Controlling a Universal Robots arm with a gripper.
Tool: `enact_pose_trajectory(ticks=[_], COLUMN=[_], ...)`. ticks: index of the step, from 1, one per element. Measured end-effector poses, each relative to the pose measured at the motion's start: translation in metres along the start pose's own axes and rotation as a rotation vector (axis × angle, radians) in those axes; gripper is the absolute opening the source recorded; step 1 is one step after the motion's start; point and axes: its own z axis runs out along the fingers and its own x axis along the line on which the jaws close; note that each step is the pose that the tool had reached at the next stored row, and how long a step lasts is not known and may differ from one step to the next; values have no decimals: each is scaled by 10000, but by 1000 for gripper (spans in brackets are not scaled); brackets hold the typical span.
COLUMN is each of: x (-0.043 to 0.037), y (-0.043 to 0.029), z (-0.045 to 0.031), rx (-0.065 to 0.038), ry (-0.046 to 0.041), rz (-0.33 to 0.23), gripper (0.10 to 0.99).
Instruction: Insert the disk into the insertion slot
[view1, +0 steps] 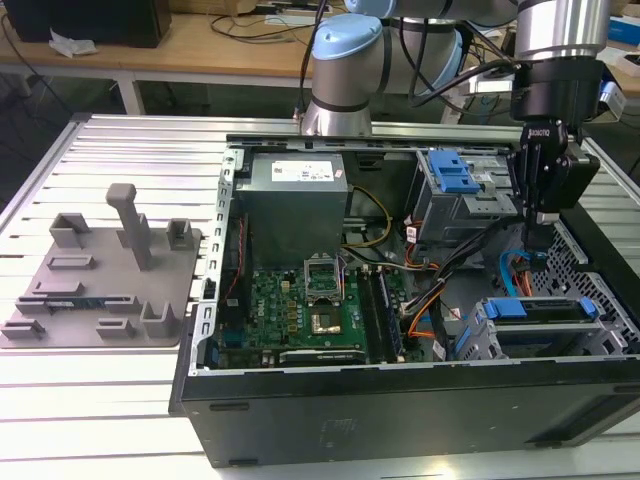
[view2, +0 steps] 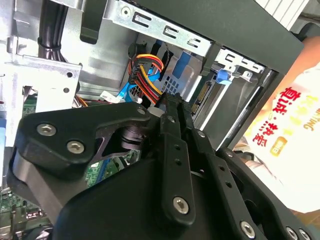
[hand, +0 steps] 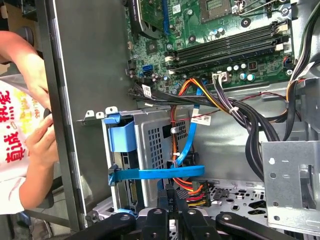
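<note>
Hovering gripper (view1: 540, 238) inside case (view1: 350, 420), fingers nearly together, narrow gap between them. We see disk (view1: 530, 308) below fingertips, seated in insertion slot (hand: 155, 145), blue carrier end at slot mouth. We read gripper apart from disk, not touching. Person's hand (hand: 42, 145) beyond disk, outside case wall.

Open computer case (view1: 400, 420) lies on the bench (view1: 100, 400). Fixture plate (view1: 100, 290) sits just beside it, on the exterior view's left. Inside the case: power supply (view1: 295, 205) at the rear, motherboard (view1: 300, 300) in front of it. Drive bay (view1: 455, 195) rear right. Insertion slot (view1: 545, 340) front right, disk (view1: 535, 310) in it. Pincer (view1: 538, 238) hangs over the gap between bay and slot.
</note>
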Motion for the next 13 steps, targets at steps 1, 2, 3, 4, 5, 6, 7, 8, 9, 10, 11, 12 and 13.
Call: enact_pose_trajectory(ticks=[1, 2, 3, 4, 5, 6, 7, 8, 9, 10, 11, 12, 13], x=[6, 16, 33, 52, 83, 115, 138, 184, 205, 226, 261, 283, 305], y=[-4, -9, -21, -27, -31, -35, -37, -41, -43, -45, -48, -50, -53], z=[5, 11, 23, 33, 43, 55, 64, 76, 83, 90, 97, 99, 101], rx=[-2, -9, -36, -67, -91, -96, -100, -108, -112, -116, -125, -132, -147], ry=[-21, -78, -280, -518, -728, -788, -818, -888, -930, -973, -1050, -1120, -1255], rz=[-2, 0, 10, 21, 32, 34, 35, 39, 42, 44, 48, 52, 59], gripper=[169, 169, 169, 169, 169, 169, 169, 169, 169, 169, 169, 169, 169])
